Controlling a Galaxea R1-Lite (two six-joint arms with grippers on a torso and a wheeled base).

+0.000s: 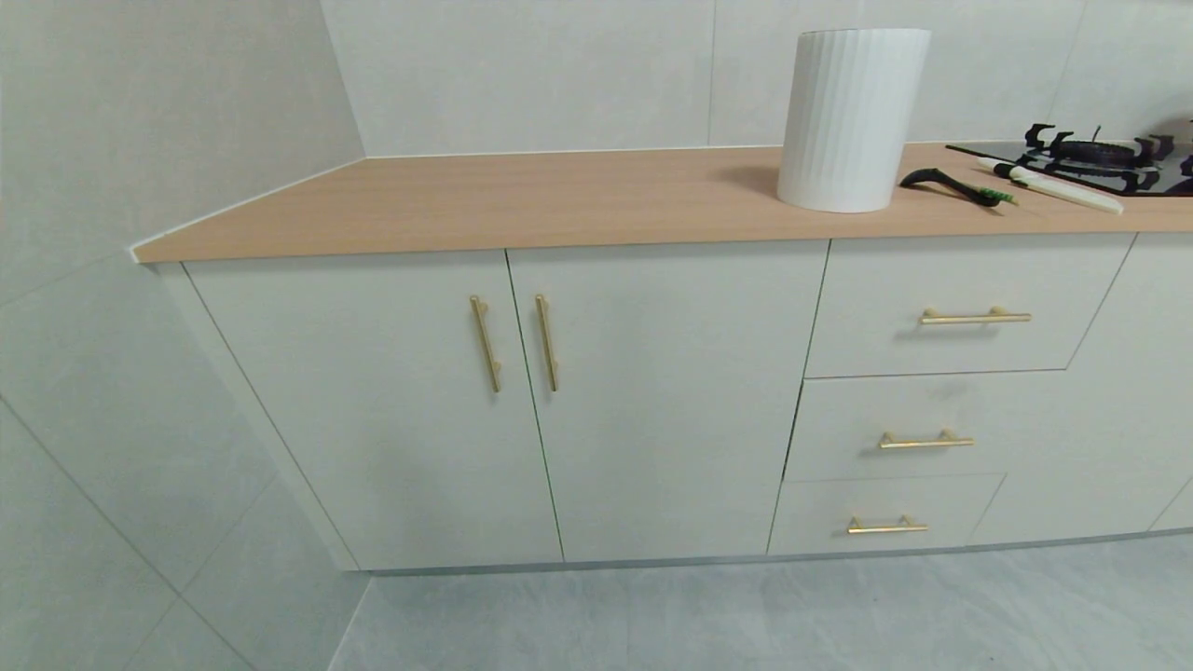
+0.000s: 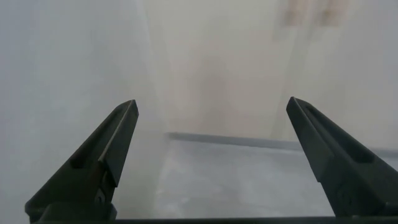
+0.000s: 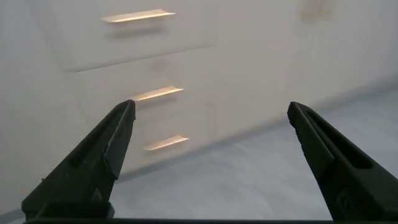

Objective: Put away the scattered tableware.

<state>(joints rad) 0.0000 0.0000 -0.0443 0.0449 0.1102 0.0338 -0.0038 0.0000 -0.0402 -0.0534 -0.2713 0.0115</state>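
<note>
Left gripper (image 2: 211,155) is spread wide with nothing held, and floor and wall base are seen beyond it. Right gripper (image 3: 211,155) is likewise spread wide and empty, with brass drawer handles (image 3: 158,93) seen past it. Both are judged low and open because no pick is begun yet. Scattered tableware is found at the upper right of the head frame. A black utensil (image 1: 951,184) and a white-handled utensil (image 1: 1053,184) are laid on the wooden countertop (image 1: 466,200), just right of the white ribbed container (image 1: 853,116), beside the gas hob (image 1: 1100,154). The container is judged the likely store.

Utensils (image 1: 960,186) on countertop (image 1: 513,200), right of canister (image 1: 853,116)
</note>
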